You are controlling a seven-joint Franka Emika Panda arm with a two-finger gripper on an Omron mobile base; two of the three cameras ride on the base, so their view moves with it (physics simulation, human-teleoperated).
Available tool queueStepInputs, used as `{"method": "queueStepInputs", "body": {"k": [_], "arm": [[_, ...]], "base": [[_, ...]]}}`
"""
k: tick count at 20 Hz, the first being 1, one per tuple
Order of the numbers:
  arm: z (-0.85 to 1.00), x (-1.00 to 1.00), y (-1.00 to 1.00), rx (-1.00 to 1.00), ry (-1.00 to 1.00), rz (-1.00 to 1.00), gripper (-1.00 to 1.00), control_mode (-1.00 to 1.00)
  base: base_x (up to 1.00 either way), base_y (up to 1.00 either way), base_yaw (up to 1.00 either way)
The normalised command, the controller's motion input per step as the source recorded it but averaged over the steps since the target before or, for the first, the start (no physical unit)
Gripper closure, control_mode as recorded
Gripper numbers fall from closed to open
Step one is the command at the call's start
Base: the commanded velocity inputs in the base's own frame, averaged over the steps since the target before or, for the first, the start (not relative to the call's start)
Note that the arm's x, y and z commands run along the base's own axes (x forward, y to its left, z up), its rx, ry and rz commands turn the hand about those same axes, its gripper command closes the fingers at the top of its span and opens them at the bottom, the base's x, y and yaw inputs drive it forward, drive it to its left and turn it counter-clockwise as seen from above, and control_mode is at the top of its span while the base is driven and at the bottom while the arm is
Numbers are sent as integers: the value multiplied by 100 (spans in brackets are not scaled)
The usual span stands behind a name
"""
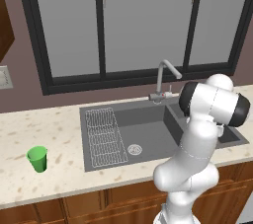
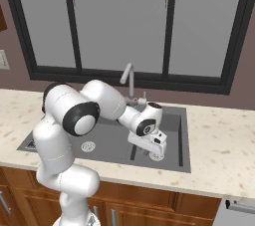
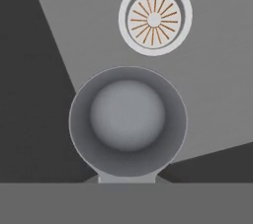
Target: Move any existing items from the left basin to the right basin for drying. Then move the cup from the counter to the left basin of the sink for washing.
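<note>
My claw (image 2: 155,151) hangs low over the right basin (image 2: 172,135), with my arm reaching out across the sink (image 1: 148,129). In the hand view a round dull-grey bowl-like item (image 3: 127,119) sits right below the camera, close to the basin's drain ring (image 3: 154,19). I take this to be the item from the left basin (image 1: 143,131). The finger tips are hidden under it, so I cannot tell whether my claw clamps it or has let it go. I also cannot tell whether the item touches the basin floor or hangs just above it.

I judge I am at the end of the first step: putting the item down in the right basin for drying. The left basin shows its wire rack (image 1: 103,136) and its drain (image 1: 134,149), with no loose item that I can make out.

The cup (image 1: 37,159) stands upright on the bench (image 1: 44,129), well to the left of the sink and near the front edge.

Next, I think, the claw must be spread and lifted straight up clear of the basin wall. Then comes a wide swing left, past the faucet (image 1: 165,77), to the cup. It tapers, so a grip across the sides below the rim should hold best.
</note>
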Motion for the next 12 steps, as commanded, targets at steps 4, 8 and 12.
{"method": "queueStepInputs", "body": {"k": [4, 8, 12], "arm": [[0, 0, -1, 0, 0, 0, -100, -100], [3, 0, 0, 0, 0, 0, -100, -100], [22, -9, 0, 0, 0, 0, -100, -100]], "base": [[0, 0, 0], [0, 0, 0], [0, 0, 0]]}}
